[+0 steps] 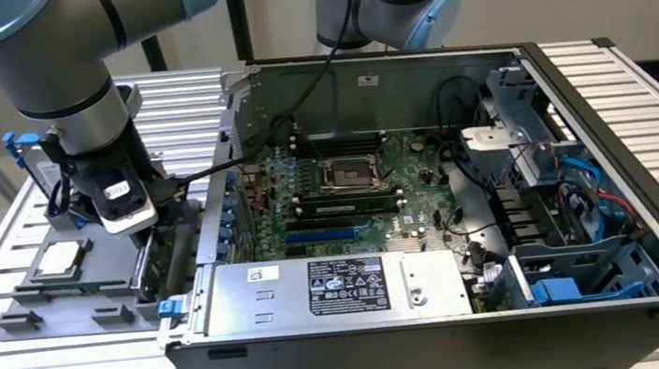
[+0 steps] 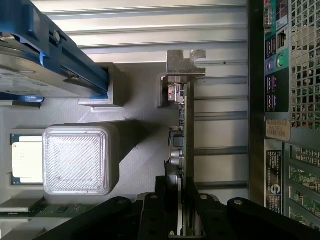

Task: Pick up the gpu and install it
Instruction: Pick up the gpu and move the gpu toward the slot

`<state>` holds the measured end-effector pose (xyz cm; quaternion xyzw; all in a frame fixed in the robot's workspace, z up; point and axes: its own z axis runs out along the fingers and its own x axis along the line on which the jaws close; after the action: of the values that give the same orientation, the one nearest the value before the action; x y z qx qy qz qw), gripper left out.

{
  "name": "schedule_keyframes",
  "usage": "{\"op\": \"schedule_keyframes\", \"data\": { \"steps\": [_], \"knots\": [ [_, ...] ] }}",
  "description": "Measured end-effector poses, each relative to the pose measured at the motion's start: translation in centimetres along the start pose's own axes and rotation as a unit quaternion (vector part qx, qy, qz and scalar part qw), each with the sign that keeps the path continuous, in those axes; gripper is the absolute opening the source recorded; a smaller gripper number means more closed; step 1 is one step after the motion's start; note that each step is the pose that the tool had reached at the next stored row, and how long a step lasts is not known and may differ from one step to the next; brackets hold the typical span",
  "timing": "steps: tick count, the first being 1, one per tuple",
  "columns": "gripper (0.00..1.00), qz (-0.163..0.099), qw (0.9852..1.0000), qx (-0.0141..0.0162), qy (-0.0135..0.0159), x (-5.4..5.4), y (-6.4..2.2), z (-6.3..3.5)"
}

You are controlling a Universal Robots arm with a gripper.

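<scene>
Plainly the gripper (image 2: 180,184) is pinched narrow on the graphics card (image 2: 186,125), with one finger flat against each face at the end away from the metal bracket (image 2: 184,64). The card stands on its long edge in a slot of the grey tray (image 1: 69,315), just beside the outer wall of the computer case (image 1: 449,340). I judge it light and stiff but easily hurt: it is a thin board with bare parts on one side (a hard squeeze could crack them). A square hold across the flat faces looks safest, and the bracket end would likely sag if tilted. The tray also holds a small square chip (image 1: 62,258) lying flat in its pocket and a hard drive (image 1: 38,168) in a blue frame at the far end. The case lies open, with the main board (image 1: 342,178), its blue slot (image 1: 329,234) bare, and a power supply (image 1: 330,288) inside
</scene>
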<state>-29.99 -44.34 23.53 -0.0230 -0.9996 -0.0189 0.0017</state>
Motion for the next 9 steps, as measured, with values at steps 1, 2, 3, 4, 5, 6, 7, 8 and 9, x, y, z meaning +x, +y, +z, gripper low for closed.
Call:
{"op": "schedule_keyframes", "data": {
  "steps": [1, 2, 3, 4, 5, 6, 7, 8, 9],
  "knots": [
    [0.27, 0.0, 1.0, 0.0, 0.0, 0.0, 0.0, 0.0],
    [0.27, -0.001, 1.0, 0.0, 0.0, 0.0, 0.0, 0.0],
    [0.27, -0.001, 1.0, 0.0, 0.0, 0.0, 0.0, 0.0],
    [0.27, -0.001, 1.0, 0.0, -0.0001, 0.0, 0.0, 0.0],
    [0.27, -0.001, 1.0, 0.0, 0.0, 0.0, 0.0, 0.0],
    [0.27, -0.001, 1.0, 0.0, 0.0, 0.0, 0.0, 0.0],
    [0.27, -0.001, 1.0, 0.0, -0.0001, 0.0, 0.0, 0.0],
    [0.27, -0.001, 1.0, 0.0, -0.0001, 0.0, 0.0, 0.0],
    [0.27, -0.001, 1.0, 0.0, 0.0, 0.0, 0.0, 0.0]
  ]
}}
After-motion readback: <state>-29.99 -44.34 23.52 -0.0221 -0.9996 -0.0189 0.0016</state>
